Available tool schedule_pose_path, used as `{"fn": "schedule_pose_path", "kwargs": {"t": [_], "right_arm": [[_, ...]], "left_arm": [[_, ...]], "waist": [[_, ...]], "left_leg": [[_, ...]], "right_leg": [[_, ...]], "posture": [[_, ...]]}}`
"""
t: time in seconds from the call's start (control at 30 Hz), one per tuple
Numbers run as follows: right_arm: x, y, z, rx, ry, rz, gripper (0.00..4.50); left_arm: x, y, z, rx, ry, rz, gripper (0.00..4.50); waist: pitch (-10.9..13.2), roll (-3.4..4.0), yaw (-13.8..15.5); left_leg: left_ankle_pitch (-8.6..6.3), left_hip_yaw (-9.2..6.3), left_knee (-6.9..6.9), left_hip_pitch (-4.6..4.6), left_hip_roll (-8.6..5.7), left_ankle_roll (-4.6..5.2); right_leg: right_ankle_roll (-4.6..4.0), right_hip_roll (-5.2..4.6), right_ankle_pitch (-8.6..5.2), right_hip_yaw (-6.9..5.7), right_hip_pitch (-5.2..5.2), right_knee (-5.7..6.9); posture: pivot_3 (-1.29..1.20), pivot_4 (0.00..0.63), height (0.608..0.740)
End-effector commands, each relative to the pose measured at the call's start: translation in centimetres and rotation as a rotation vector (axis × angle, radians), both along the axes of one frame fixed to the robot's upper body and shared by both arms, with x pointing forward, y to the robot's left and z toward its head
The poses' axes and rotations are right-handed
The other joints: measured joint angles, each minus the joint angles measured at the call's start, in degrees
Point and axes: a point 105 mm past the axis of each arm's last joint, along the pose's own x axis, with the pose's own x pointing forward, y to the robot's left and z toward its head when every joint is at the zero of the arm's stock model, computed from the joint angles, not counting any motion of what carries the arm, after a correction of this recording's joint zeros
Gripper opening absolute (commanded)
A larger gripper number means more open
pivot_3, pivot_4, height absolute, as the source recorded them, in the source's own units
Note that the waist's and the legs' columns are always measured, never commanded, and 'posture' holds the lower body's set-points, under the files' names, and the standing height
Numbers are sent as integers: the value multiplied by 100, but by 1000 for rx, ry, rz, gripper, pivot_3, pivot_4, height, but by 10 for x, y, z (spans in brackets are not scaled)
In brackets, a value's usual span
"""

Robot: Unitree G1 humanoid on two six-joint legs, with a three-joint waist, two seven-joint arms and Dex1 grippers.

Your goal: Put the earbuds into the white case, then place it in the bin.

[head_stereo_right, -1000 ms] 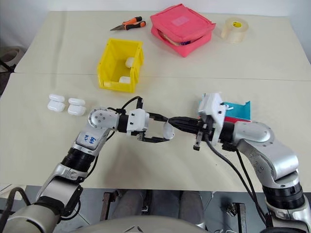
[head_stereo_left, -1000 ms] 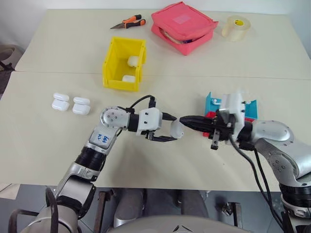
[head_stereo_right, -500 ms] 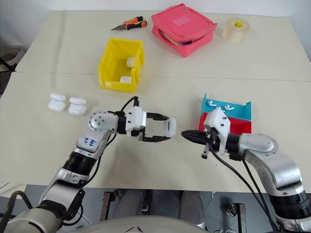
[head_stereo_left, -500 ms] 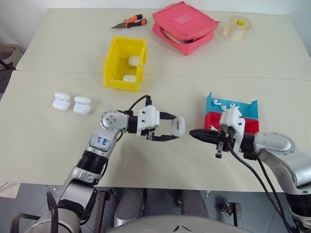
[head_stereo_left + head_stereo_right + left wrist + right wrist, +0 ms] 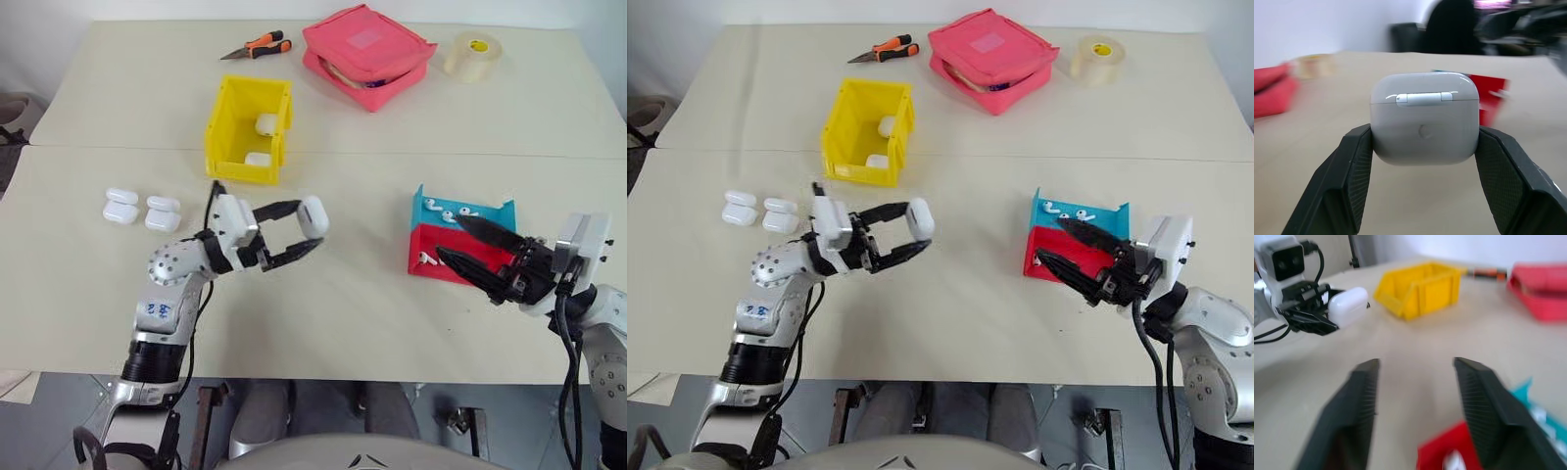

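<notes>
White case (image 5: 313, 215) is that glossy little pebble shape, rounded corners, lid shut, with a silvery hinge strip across the back and a small round button under it. It's up off the table right now, pinched between the left gripper's (image 5: 299, 231) two black fingers, which have a fine ribbed texture on the pads and press on its two narrow sides. So the left one is clamped tight on the case, holding it in the air between the bin and the trays, nearer the bin

The bin (image 5: 247, 129) is bright yellow hard plastic, boxy with tall walls, sitting further back on the beige tabletop (image 5: 323, 304). Two more white cases (image 5: 263, 140) already lie inside it. Another pair of identical spare cases (image 5: 143, 210) sits side by side on the table near the left arm

Right gripper (image 5: 464, 243) has its fingers spread well apart with nothing between them, hanging just over the red tray (image 5: 428, 253). That one butts up against a blue tray (image 5: 480, 209), both small shiny plastic things, and there are tiny white earbuds (image 5: 449, 212) with short stems lying in the blue one, plus two in the red

Back of the table: a soft pink zip pouch (image 5: 369, 54), a roll of clear tape (image 5: 474, 56) and orange-handled pliers (image 5: 257, 46)
</notes>
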Motion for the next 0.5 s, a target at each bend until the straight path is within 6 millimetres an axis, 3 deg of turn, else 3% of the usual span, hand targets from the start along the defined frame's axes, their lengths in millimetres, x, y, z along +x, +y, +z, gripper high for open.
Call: {"fn": "schedule_pose_path", "kwargs": {"t": [0.03,0.07,0.2,0.4,0.5], "right_arm": [[-7,12,5,-43,-74,22,4074],[-7,13,4,-48,-74,22,4416],[-1,10,2,-71,-89,0,4464],[3,7,-1,-90,-85,-15,4464],[2,10,-3,-94,-81,-17,4464]], "left_arm": [[10,29,11,-103,41,199,2761],[12,36,18,-179,60,224,2761],[30,54,26,-215,90,332,2761],[84,52,56,-226,31,407,2761],[117,54,53,-138,93,508,2761]], "waist": [[0,0,9],[0,-1,9],[0,-1,13],[1,-4,24],[1,-5,7]], "left_leg": [[0,0,0,0,-1,0],[0,0,0,0,-2,0],[0,-2,0,0,-5,0],[0,1,0,2,-10,0],[0,8,-1,1,-13,1]], "right_leg": [[0,0,0,0,0,0],[0,0,0,0,0,0],[0,-1,0,0,1,1],[0,0,0,-2,4,1],[0,0,0,-7,4,0]], "posture": [[0,150,740],[0,150,740],[0,150,740],[0,150,740],[0,150,740]]}}
